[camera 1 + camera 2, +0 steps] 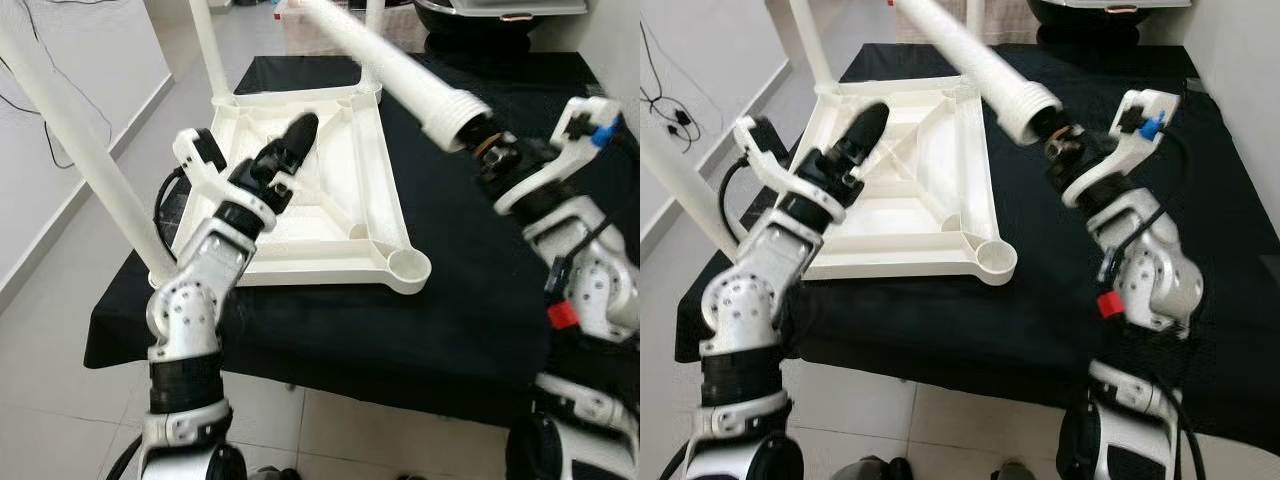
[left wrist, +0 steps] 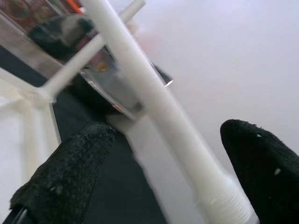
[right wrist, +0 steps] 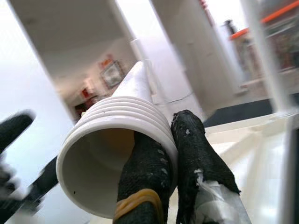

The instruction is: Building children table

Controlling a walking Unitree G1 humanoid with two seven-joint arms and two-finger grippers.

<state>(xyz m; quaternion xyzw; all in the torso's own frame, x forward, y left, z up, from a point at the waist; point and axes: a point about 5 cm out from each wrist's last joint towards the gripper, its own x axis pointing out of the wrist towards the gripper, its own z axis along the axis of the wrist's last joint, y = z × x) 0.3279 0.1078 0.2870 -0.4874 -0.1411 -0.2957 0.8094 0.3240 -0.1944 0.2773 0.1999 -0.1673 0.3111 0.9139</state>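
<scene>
A white children's table top (image 1: 330, 215) lies upside down on a black-covered table (image 1: 450, 310). White legs stand in three of its corners: near left (image 1: 80, 150), far left (image 1: 207, 45) and far right (image 1: 372, 15). The near right corner socket (image 1: 408, 268) is empty. My right gripper (image 1: 490, 145) is shut on the ribbed end of a loose white leg (image 1: 390, 65), one finger inside the tube (image 3: 117, 135) and one outside. The leg slants up and away over the top. My left gripper (image 1: 300, 130) hovers open above the middle of the table top, holding nothing.
The black table's front edge runs close before me, with tiled floor (image 1: 60, 280) to the left and below. A white wall with a cable (image 1: 670, 110) is on the left. A dark bowl-like object (image 1: 490, 20) stands at the back right.
</scene>
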